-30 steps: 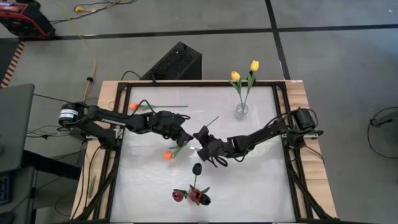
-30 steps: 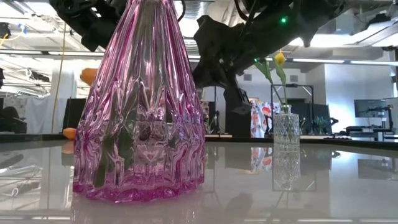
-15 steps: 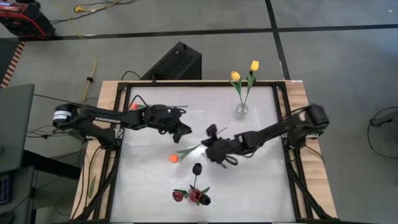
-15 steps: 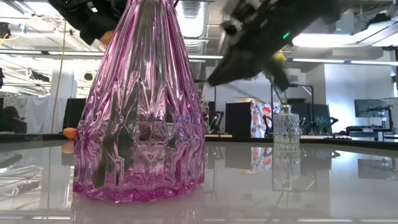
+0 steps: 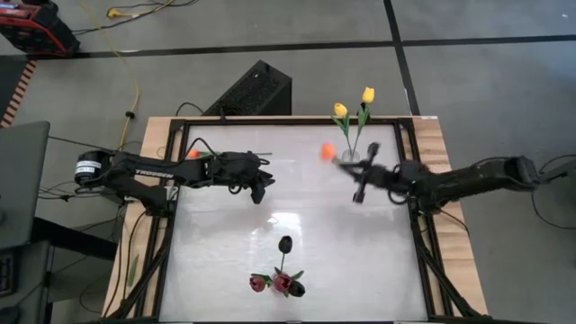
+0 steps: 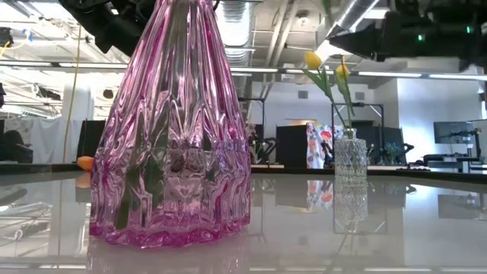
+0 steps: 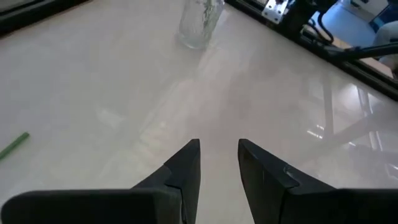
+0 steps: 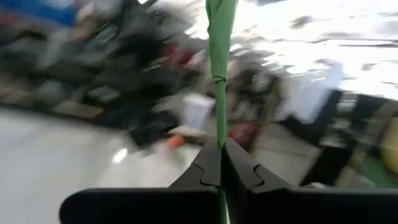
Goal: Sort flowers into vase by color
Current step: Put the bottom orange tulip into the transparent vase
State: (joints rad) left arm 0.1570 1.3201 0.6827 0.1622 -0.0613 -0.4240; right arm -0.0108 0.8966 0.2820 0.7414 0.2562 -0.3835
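I'm pinching the orange tulip (image 5: 328,150) by its stem in my right claw (image 5: 359,186), carrying it beside the clear vase (image 5: 349,159) for sorting, while my left claw (image 5: 262,186) is hanging narrowly parted and empty.

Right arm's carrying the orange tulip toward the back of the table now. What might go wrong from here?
The right end effector holds the orange tulip only by its thin stem, so it may swing or slip. Its head is close to the clear vase with two yellow tulips, which a careless move might tip.
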